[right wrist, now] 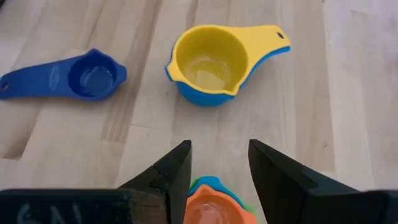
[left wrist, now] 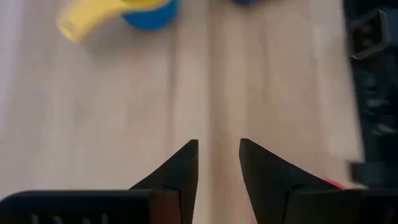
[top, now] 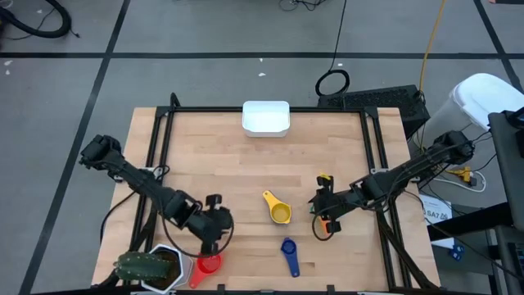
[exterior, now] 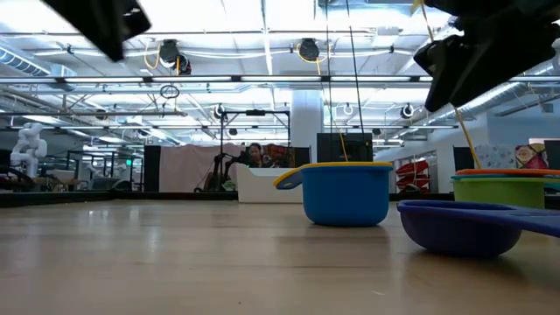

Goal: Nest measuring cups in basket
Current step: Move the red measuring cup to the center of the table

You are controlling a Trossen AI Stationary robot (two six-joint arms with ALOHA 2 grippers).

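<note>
A yellow cup nested in a blue cup [top: 279,211] [right wrist: 208,64] stands on the table's middle. A dark blue cup [top: 288,254] [right wrist: 87,74] lies nearer the near edge. An orange cup nested in light blue and green ones [top: 330,226] [right wrist: 214,205] stands under my right gripper [top: 321,215] [right wrist: 219,158], which is open above that stack. A red cup [top: 206,265] lies at the near edge, just below my left gripper [top: 214,239] [left wrist: 218,155], which is open over bare wood. The white basket [top: 266,118] rests at the far edge.
A white hexagonal pot with a green plant [top: 151,269] stands at the near left corner beside the red cup. Black frame rails [top: 160,147] run along the table's left and right sides. Bare wood lies between the cups and the basket.
</note>
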